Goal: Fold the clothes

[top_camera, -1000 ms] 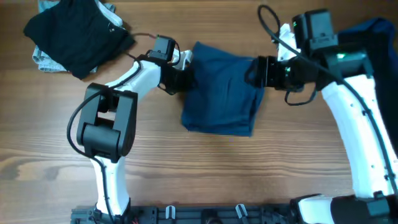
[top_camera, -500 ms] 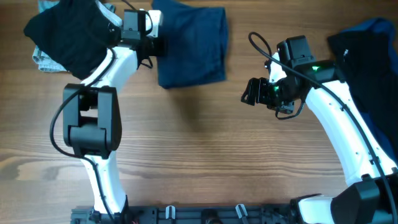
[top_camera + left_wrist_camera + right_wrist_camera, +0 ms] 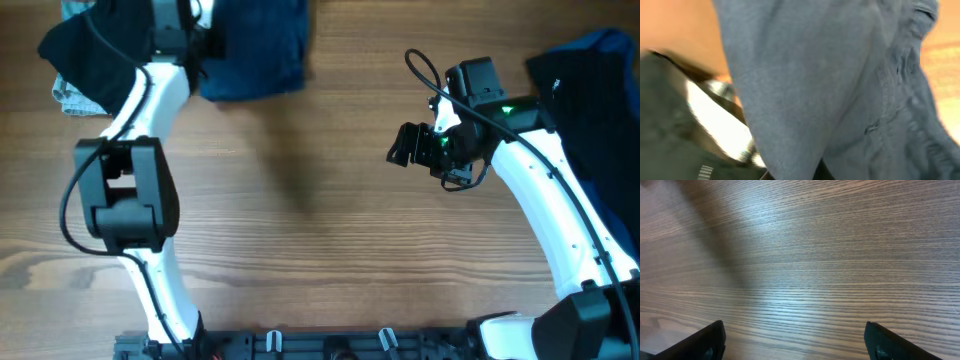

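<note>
My left claw holds the folded navy garment (image 3: 255, 55) above the table at the frame's top edge, left of centre and partly cut off. It touches my left claw (image 3: 205, 48) on its left side. Cloth fills that wrist view, and the claw grips it. My right claw (image 3: 403, 146) is spread wide over wood, well apart to the lower right, so the left arm is nearer.
</note>
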`<state>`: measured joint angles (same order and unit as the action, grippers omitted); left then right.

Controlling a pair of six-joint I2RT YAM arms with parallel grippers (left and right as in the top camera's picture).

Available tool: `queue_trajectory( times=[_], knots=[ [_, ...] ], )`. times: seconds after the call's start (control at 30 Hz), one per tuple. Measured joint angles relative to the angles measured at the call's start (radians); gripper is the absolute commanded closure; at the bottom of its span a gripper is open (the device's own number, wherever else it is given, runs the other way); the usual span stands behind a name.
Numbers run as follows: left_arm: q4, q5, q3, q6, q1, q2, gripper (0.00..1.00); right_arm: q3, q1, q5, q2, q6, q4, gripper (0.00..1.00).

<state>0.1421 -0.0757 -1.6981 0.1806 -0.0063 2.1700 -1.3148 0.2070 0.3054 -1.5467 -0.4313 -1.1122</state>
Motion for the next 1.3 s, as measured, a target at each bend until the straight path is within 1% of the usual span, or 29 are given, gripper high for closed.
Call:
queue_trajectory(
  times=[0.03,0.1,0.23,0.4,0.83,1.3],
  knots=[
    [0.001,0.004,-0.01,0.004,0.008,0.0,0.96,0.0,0.0,0.0,0.0,-0.002,0.0,0.1],
    [0.005,0.012,-0.028,0.02,0.025,0.0,0.96,0.0,0.0,0.0,0.0,-0.003,0.0,0.05],
    [0.006,0.027,-0.047,0.033,0.058,0.0,0.95,0.0,0.0,0.0,0.0,-0.014,0.0,0.0],
    [0.006,0.031,-0.05,0.039,0.086,0.0,0.96,0.0,0.0,0.0,0.0,-0.021,0.0,0.0],
    [-0.016,0.21,-0.05,-0.015,0.087,0.0,0.96,0.0,0.0,0.0,0.0,-0.022,0.0,0.01],
    [0.008,0.294,-0.05,-0.044,0.087,-0.003,0.96,0.0,0.0,0.0,0.0,-0.021,-0.01,0.01]
  ],
)
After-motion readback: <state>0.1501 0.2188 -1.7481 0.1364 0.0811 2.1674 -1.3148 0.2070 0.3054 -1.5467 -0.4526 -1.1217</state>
